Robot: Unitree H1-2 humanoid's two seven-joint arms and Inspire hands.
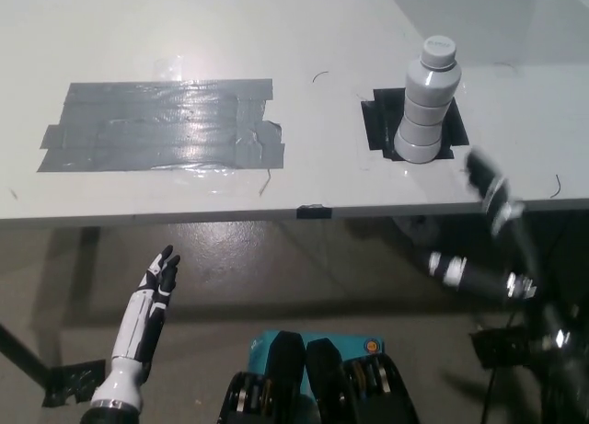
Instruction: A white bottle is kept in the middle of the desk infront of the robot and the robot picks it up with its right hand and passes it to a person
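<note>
Right now the white bottle [428, 100] stands upright on a black tape patch [379, 120] at about 1 o'clock on the desk [322, 38], untouched. Black right hand [492, 231] sits at 4 o'clock just off the desk edge, blurred, fingers spread and empty. White left hand [155, 291] hangs at 7 o'clock below the desk, fingers straight, holding nothing; grey tape patch [161, 125] at 10 o'clock.

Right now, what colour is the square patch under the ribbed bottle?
Black: the ribbed white plastic bottle stands on a black square tape patch, seen in the head view.
</note>
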